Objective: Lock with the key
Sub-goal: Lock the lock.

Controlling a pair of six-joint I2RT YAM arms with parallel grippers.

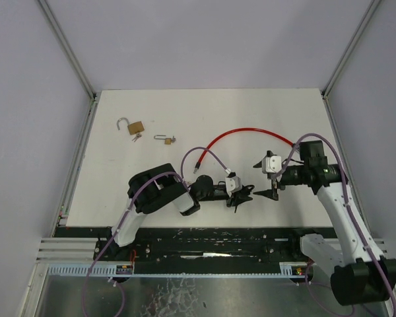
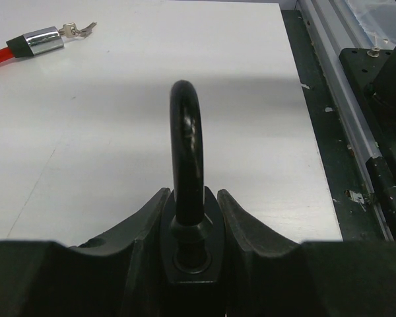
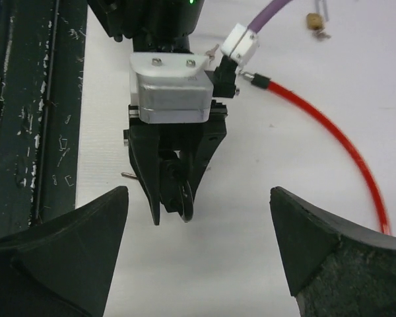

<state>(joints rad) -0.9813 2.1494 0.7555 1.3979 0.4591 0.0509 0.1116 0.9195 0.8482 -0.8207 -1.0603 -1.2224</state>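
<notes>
You're in a robotics lab cell: a white table walled by plain grey panels on aluminium posts, with the left arm and right arm bolted to a scuffed black base rail.

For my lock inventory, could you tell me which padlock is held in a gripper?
The black padlock, clamped in the left gripper; both brass padlocks lie loose on the table.

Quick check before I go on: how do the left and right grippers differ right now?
The left gripper is closed on the black padlock, whose shackle sticks out between the fingers. The right gripper stands wide open and holds nothing. The left gripper sits near the middle of the white table, and the right gripper is just to its right. The left one is low over the table, the right one is higher, and they point at each other.
</notes>
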